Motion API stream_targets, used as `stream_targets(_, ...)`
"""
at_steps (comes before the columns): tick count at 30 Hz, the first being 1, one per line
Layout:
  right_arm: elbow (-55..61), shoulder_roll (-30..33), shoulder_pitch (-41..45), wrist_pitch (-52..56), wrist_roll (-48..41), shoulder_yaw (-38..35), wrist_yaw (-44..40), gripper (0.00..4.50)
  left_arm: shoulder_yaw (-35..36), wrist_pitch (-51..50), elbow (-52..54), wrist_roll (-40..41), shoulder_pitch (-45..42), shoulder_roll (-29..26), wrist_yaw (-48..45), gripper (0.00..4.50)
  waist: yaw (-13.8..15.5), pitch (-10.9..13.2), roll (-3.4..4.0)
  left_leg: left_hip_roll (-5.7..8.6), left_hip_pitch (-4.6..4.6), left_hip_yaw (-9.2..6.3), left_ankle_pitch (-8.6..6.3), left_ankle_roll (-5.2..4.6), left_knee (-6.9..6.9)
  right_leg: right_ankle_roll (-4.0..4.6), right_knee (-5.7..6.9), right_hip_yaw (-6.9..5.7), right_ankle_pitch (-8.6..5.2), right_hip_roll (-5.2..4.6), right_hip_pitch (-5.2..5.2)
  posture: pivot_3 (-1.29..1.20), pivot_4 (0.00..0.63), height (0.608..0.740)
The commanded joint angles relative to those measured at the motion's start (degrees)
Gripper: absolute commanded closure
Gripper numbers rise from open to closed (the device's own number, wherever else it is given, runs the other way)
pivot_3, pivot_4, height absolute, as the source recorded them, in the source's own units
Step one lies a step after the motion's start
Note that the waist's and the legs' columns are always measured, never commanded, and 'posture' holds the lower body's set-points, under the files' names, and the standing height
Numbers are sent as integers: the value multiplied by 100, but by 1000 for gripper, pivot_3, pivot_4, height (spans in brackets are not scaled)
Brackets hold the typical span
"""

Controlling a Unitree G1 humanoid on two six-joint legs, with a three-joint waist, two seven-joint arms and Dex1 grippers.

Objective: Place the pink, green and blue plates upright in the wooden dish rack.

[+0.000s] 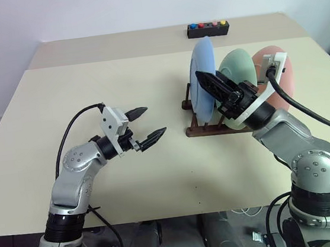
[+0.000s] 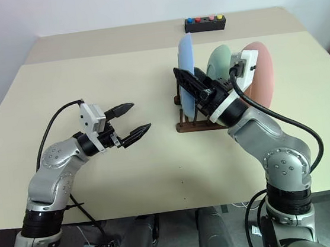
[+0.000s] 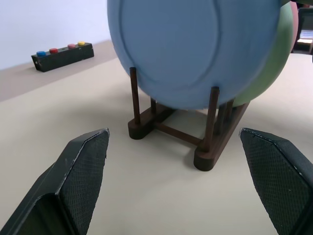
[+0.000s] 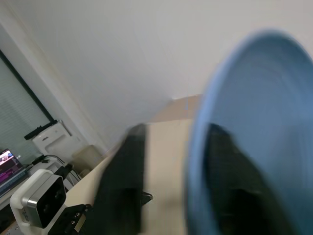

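The blue plate point(image 1: 201, 65) stands upright at the left end of the wooden dish rack point(image 1: 204, 129). Behind it in the rack stand the green plate point(image 1: 237, 64) and then the pink plate point(image 1: 287, 86), both upright too. My right gripper point(image 1: 211, 82) reaches in from the right and straddles the blue plate's rim point(image 4: 195, 147). Its jaws are open, with a gap showing between one finger point(image 4: 122, 181) and the rim. My left gripper point(image 1: 144, 127) hovers open and empty over the table to the left of the rack, pointing at it.
A small black box with coloured buttons point(image 1: 208, 29) sits at the table's far edge behind the rack. The beige table point(image 1: 89, 84) stretches bare to the left and in front of the rack. The table's right edge lies close beyond the pink plate.
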State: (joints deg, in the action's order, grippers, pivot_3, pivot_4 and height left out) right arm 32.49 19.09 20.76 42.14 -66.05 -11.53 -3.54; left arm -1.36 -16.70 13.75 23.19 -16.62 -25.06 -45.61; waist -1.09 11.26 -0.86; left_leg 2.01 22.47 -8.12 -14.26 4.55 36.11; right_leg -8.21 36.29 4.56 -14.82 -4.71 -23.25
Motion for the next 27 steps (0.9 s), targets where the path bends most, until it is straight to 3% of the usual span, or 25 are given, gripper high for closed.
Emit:
stream_targets(1,253,70,23,-129,-1,5,-31,954,38,64,163,55,-47,-1,7,94,0,0,0,0,0,0,0,0,0,0,0,0,0,0,0,0,150,740)
stream_targets(2,259,77,15,-137,15,7,-35,473,39,66,170,57,-37,-1,6,94,1,0,0,0,0,0,0,0,0,0,0,0,0,0,0,0,150,740)
stream_targets(14,338,336,-72,-195,306,28,-128,473,40,73,161,74,-28,21,-19,94,3,0,0,0,0,0,0,0,0,0,-2,0,0,0,0,0,150,740)
stream_targets(27,739,1415,106,-475,1686,242,-958,473,12,-6,185,115,-85,72,-35,94,10,0,0,0,1,0,0,0,0,0,-6,0,0,0,1,0,150,740)
